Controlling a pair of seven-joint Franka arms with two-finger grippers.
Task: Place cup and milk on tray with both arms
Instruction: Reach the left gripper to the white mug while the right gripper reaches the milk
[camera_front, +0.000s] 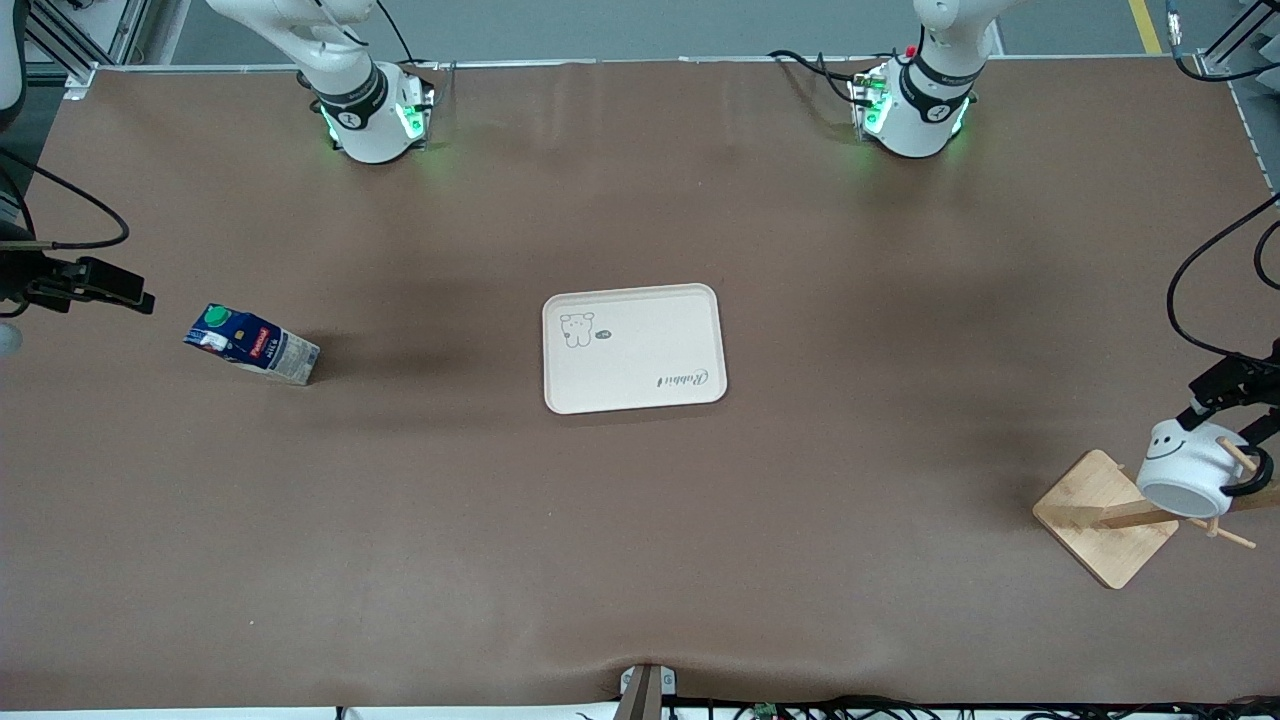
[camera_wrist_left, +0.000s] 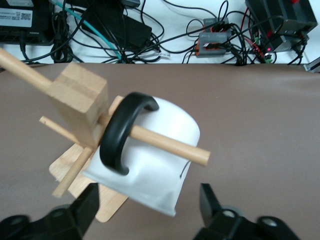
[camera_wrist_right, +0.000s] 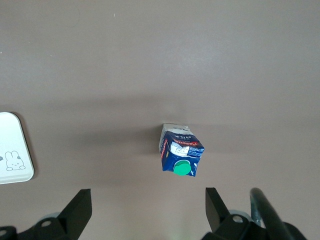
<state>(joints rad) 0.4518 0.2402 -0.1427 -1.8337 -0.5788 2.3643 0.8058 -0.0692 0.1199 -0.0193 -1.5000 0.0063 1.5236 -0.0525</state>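
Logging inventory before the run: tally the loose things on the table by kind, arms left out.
Cup, hanging on a rack peg: 1
Milk carton: 1
Tray: 1
Wooden rack: 1
Total: 4
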